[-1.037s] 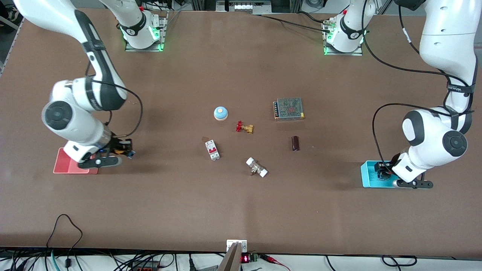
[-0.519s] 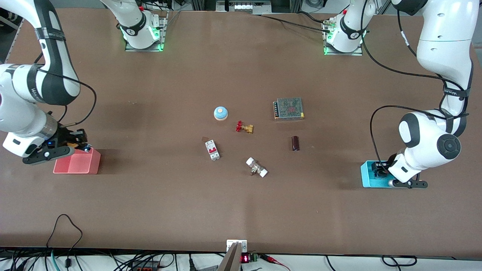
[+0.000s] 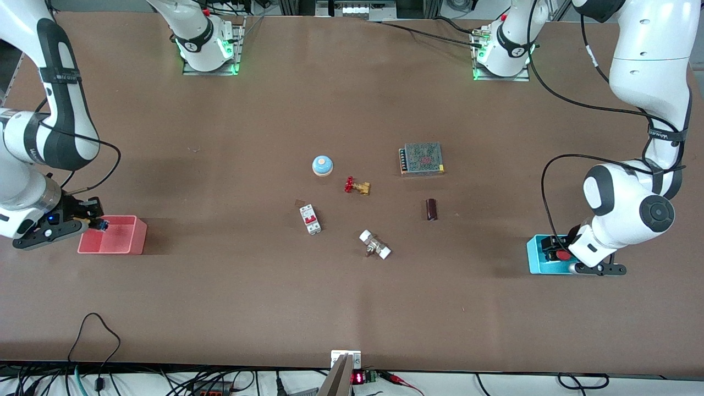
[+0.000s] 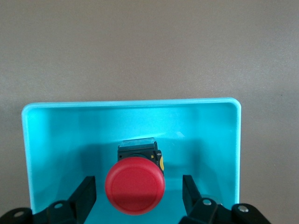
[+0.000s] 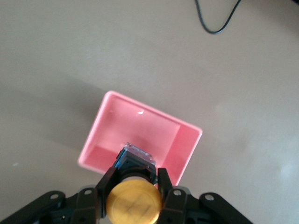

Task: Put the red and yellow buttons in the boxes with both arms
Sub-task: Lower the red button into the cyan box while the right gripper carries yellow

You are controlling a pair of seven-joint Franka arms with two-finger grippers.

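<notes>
The red button (image 4: 134, 185) stands in the cyan box (image 4: 131, 103) at the left arm's end of the table, and it also shows in the front view (image 3: 562, 255). My left gripper (image 4: 138, 186) is open just above the cyan box (image 3: 534, 258), one finger on each side of the red cap, not touching it. My right gripper (image 5: 136, 173) is shut on the dark base of the yellow button (image 5: 134, 201) and holds it up over the pink-red box (image 5: 140, 126). In the front view that gripper (image 3: 91, 220) is over the box's (image 3: 118, 236) outer edge.
Mid-table lie a light-blue bell (image 3: 322, 165), a brass valve with a red handwheel (image 3: 356, 186), a white circuit breaker (image 3: 311, 219), a white-capped fitting (image 3: 375, 245), a dark cylinder (image 3: 432, 209) and a mesh-topped power supply (image 3: 422, 158).
My right gripper has carried the yellow button across the pink-red box toward the right arm's end of the table. The red cap now shows in the cyan box between my left gripper's fingers.
</notes>
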